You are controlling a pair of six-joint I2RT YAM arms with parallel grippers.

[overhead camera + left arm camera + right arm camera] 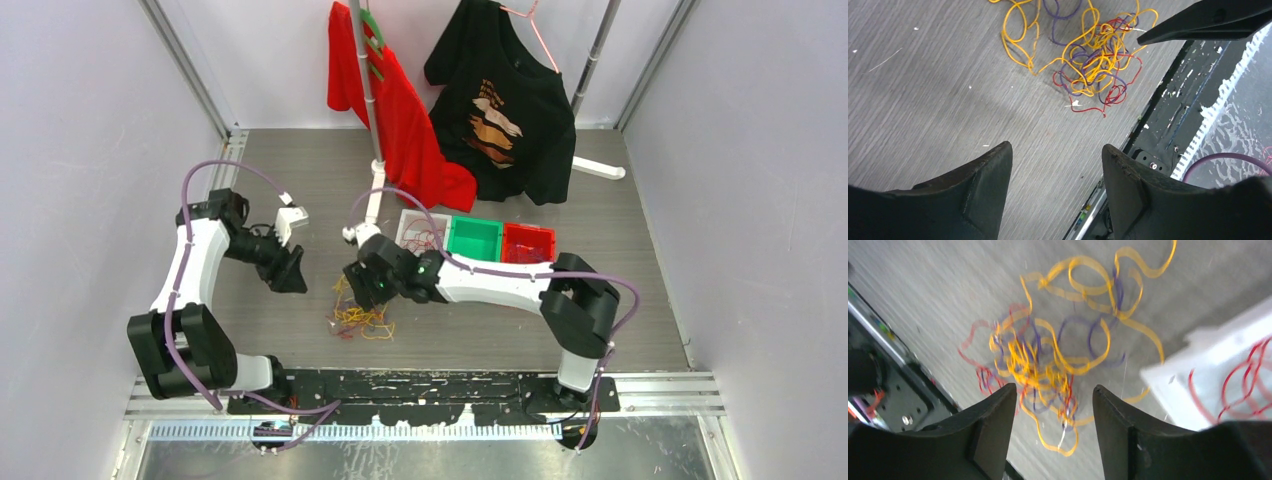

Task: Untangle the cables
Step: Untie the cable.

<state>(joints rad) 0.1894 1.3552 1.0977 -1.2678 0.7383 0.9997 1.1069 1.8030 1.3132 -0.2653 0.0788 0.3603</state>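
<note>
The cables (362,318) lie as a loose tangle of thin yellow, red and purple strands on the grey table, in front of the two arms' tips. In the left wrist view the cables (1088,55) lie ahead of my left gripper (1057,147), which is open with only bare table between its fingers. My left gripper (290,272) hovers left of the pile. My right gripper (365,285) hangs just above the pile's far side. In the blurred right wrist view the cables (1048,360) show through my open right gripper (1054,389); nothing is pinched.
A white tray (405,222) holding red cables (1243,385) stands behind the pile, with a green bin (473,240) and a red bin (527,243) to its right. A rack with a red shirt (400,120) and a black shirt (510,100) stands at the back. The black base rail (420,385) runs along the near edge.
</note>
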